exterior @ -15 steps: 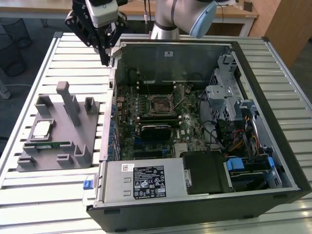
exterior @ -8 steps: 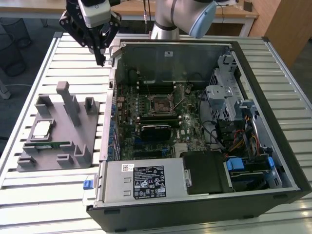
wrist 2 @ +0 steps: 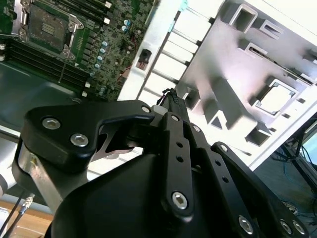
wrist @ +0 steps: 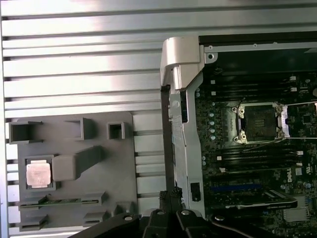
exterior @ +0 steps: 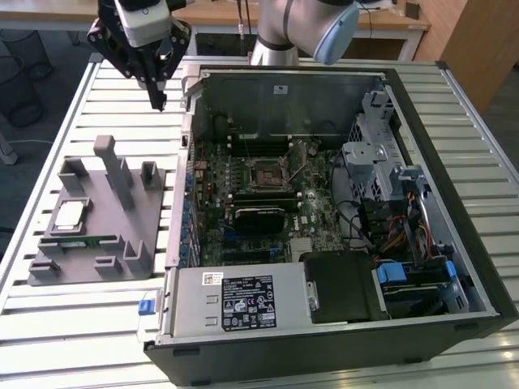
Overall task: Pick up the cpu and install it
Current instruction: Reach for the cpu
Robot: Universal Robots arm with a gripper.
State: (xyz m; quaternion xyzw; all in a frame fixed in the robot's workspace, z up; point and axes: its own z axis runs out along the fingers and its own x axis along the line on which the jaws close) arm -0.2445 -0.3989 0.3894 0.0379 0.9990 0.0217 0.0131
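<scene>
Hand [exterior: 159, 101] hovers closed — cpu [exterior: 68, 214] lies in grey fixture [exterior: 150, 219].

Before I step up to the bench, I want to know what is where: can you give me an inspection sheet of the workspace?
Surface: pale slatted metal table, carrying a grey plastic fixture and an open black computer case.
Job's things: small flat square silver-grey cpu lies in the fixture; the square socket on the green motherboard looks empty.
Clutter: long thin green memory stick in the fixture, beside the cpu.
Grippers: black gripper hangs above the table between fixture and case, jaws shut, holding nothing.
Cables: coloured wire bundle inside the case, at the exterior view's right.
Surroundings: wooden tabletop behind the table.
</scene>
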